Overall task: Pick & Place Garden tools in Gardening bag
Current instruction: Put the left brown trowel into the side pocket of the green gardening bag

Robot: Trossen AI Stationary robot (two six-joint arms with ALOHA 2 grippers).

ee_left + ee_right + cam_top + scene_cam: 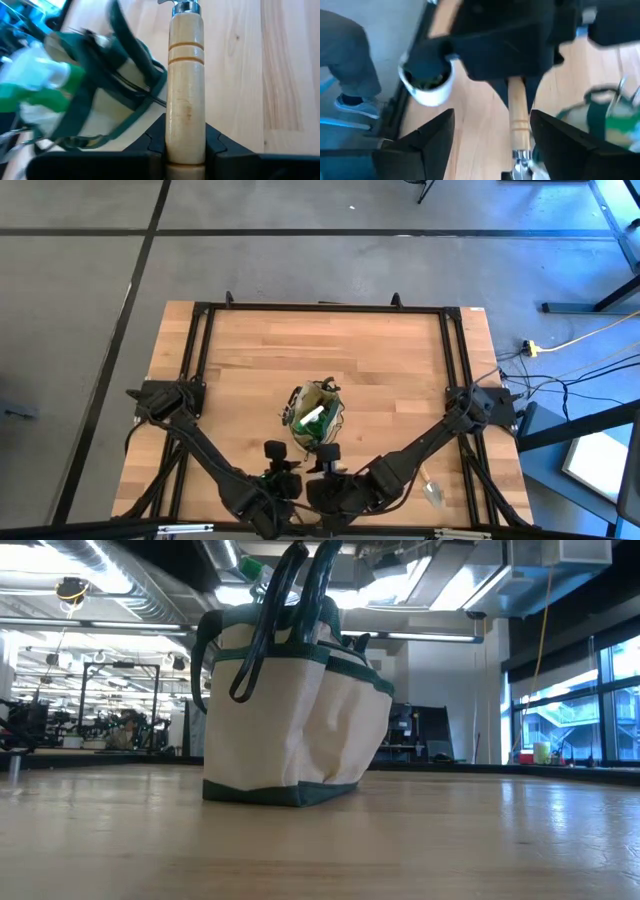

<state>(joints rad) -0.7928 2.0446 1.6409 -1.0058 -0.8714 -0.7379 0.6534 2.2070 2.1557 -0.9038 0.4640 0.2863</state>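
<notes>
Gardening bag [312, 418] stands near the middle of the desk [250, 360], a green spray bottle [309, 419] in its mouth. Left claw [185, 150], by the near edge, is clamped on a wooden-handled tool [186, 85]. Right claw [490, 135] beside it has fingers spread apart, holding nothing

The light is bright and even. In the low view, ceiling lamps and big windows at the right shine behind the gardening bag [295, 715], so its near side is a little dark, and the table [400, 840] shows soft glare. The right wrist view is strongly blurred. In the left wrist view the wooden handle [186, 85] is sharp, the spray bottle [37, 82] blurred.
</notes>
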